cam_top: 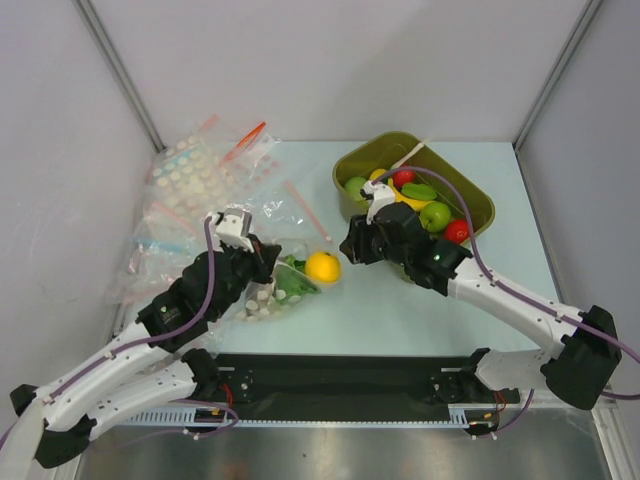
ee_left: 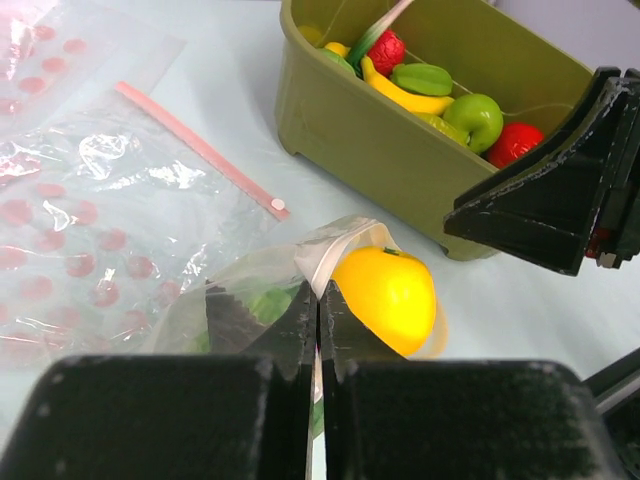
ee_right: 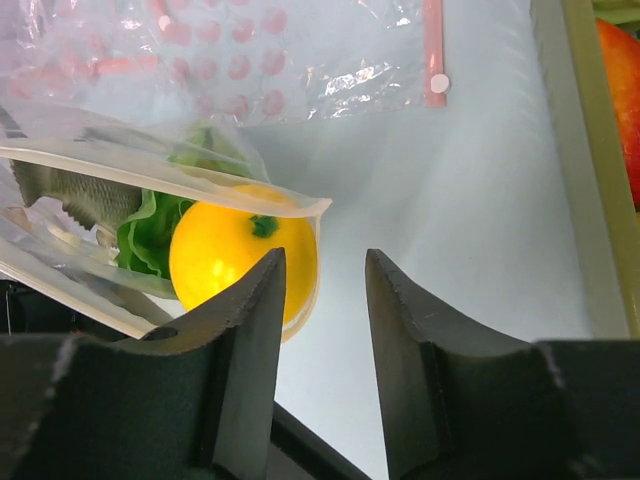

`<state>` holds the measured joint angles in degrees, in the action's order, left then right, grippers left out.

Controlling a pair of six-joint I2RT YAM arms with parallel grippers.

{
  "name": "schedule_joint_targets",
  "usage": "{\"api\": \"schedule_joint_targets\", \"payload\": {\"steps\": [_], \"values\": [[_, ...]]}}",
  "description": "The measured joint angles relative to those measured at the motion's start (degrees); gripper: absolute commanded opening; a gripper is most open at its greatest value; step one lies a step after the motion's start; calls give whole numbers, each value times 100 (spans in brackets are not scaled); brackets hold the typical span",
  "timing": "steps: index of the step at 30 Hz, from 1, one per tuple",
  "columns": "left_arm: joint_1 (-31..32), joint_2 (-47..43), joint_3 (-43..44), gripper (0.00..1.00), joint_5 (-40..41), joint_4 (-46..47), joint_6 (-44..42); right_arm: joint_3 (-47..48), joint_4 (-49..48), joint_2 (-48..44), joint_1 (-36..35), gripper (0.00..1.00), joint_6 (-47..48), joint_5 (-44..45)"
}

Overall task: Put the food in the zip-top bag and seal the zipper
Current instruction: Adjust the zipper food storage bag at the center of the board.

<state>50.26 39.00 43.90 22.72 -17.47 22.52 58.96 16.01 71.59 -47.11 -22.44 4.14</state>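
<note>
Judged zip-top bag limp, slippery — pinched at zipper by closed left gripper; right gripper half-open, empty, three o'clock of fruit.

At the far right we see an olive-green bin of toy produce: a yellow banana, a green apple, a red fruit just right of it, and another red piece toward the far side. At the far left lies a loose pile of clear bags printed with pink dots, one with a red zip strip. Between pile and bin, we find a flat clear bag with a pink zip strip on the pale table.
</note>
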Motion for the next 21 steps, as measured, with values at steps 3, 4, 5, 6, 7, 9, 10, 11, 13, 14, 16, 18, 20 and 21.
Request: {"api": "schedule_joint_targets", "payload": {"steps": [3,4,5,6,7,9,10,11,13,14,16,18,20,21], "values": [[0,-55,-9,0,118,-4,20,0,35,13,59,36,-24,-144],[-2,-94,-11,0,155,-9,44,0,55,39,66,35,-44,-214],[-2,-131,-15,0,179,-17,52,0,63,70,68,34,-50,-267],[-2,-186,-26,0,229,-20,57,7,85,129,68,34,-59,-339],[-4,-249,-44,0,271,-22,61,15,105,212,68,34,-72,-396],[-4,-363,-85,0,328,-22,85,46,184,420,68,34,-109,-514],[-4,-396,-101,0,356,-22,96,52,225,522,68,35,-127,-577],[-4,-424,-107,0,376,-26,101,52,258,608,68,37,-138,-649],[-4,-428,-107,0,409,-26,101,52,297,723,52,37,-153,-772],[-4,-424,-107,0,413,-26,101,52,304,763,39,38,-157,-822],[-4,-413,-107,0,411,-26,101,55,297,796,15,39,-173,-905],[-4,-396,-107,0,411,-26,101,66,289,815,-31,39,-195,-990],[-4,-378,-107,0,411,-26,101,90,278,850,-72,39,-197,-1054],[-4,-378,-107,0,411,-26,101,98,280,861,-83,40,-197,-1054]]}}
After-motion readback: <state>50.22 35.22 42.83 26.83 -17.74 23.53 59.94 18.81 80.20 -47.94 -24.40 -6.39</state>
